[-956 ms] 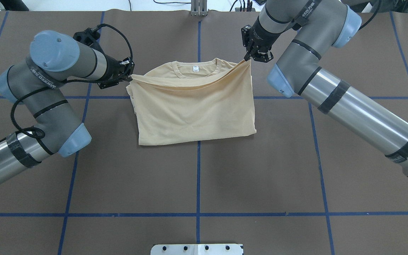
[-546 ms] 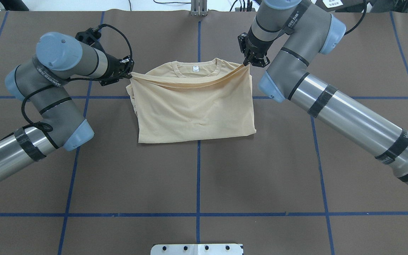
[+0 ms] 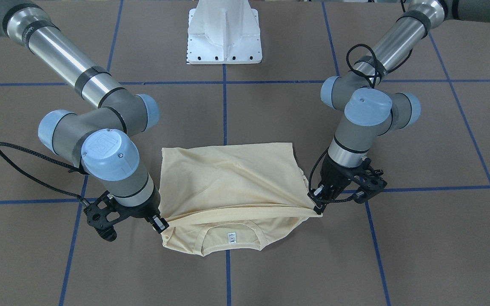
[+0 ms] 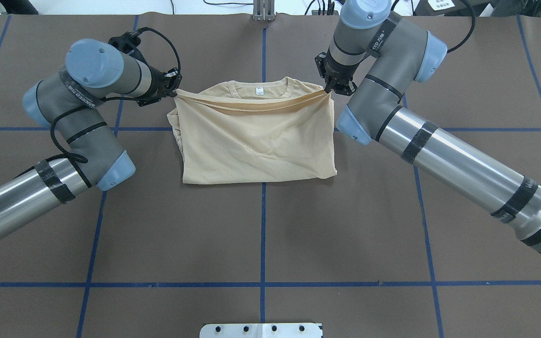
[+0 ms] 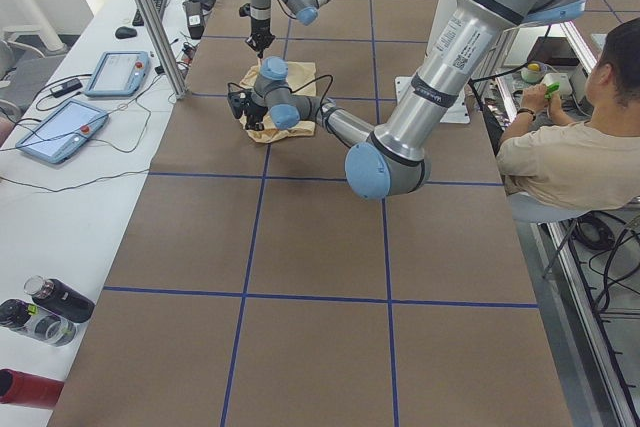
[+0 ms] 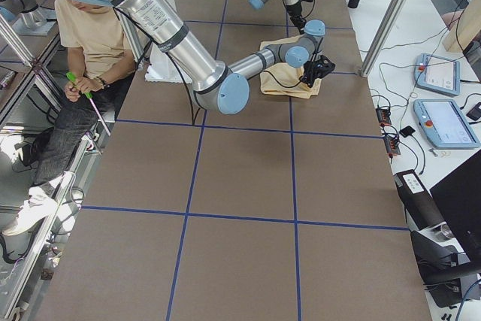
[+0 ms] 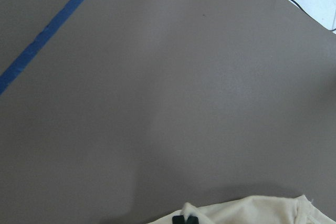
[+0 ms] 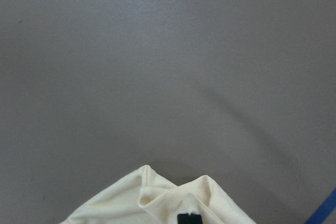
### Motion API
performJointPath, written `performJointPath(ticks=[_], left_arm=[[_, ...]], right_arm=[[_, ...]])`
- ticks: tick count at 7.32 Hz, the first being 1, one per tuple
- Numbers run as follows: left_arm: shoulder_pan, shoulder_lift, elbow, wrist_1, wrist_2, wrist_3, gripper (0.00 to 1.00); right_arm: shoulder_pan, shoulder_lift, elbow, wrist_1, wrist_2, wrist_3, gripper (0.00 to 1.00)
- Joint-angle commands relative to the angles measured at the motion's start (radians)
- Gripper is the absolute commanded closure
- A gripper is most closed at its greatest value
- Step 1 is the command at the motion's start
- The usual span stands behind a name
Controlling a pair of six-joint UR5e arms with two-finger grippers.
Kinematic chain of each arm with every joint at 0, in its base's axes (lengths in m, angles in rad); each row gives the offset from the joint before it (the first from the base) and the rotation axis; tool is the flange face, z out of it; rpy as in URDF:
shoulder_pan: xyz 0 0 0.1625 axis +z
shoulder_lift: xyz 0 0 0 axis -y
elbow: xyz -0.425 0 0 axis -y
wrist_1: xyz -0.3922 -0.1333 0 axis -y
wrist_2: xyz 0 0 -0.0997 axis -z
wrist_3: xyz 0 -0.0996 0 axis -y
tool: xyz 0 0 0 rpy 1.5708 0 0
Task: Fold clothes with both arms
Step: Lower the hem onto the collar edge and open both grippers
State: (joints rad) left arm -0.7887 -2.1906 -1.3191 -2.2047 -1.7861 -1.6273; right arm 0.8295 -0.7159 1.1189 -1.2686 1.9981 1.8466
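Shirt (image 4: 256, 141) lies flat on the far side of the table (image 4: 261, 234), lower half doubled up toward the collar (image 4: 270, 82). L gripper (image 4: 173, 90) & R gripper (image 4: 329, 88) are each pinched closed on one corner of that folded-over edge, which sags between them. Fabric looks thin, light, v. floppy, prob. slippery. Grip at corners only, hold them level & taut, else it'll likely droop and crease.
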Motion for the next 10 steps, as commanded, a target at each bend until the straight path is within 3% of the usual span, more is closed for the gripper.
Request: performJointPath(ticks=[1,4,6,7,8,10], left_arm=[[0.0,-0.003,0.014,-0.001,0.007,0.001,1.0],[0.0,-0.001,0.017,-0.007,0.007,0.0,1.0],[0.0,-0.003,0.017,-0.012,0.007,-0.002,0.9],[0.0,-0.003,0.023,-0.012,0.007,0.0,0.67],[0.0,-0.003,0.024,-0.013,0.007,0.0,0.45],[-0.006,-0.001,0.024,-0.035,0.007,0.0,0.42]], right_arm=[[-0.01,0.001,-0.031,0.046,-0.022,0.0,1.0],[-0.015,0.003,-0.031,0.054,-0.022,-0.001,1.0],[-0.02,0.003,-0.031,0.055,-0.024,-0.001,1.0],[-0.02,0.025,-0.03,0.054,-0.022,0.0,0.99],[-0.023,0.026,-0.03,0.054,-0.024,-0.001,0.5],[-0.015,0.018,-0.018,0.054,-0.021,-0.018,0.41]])
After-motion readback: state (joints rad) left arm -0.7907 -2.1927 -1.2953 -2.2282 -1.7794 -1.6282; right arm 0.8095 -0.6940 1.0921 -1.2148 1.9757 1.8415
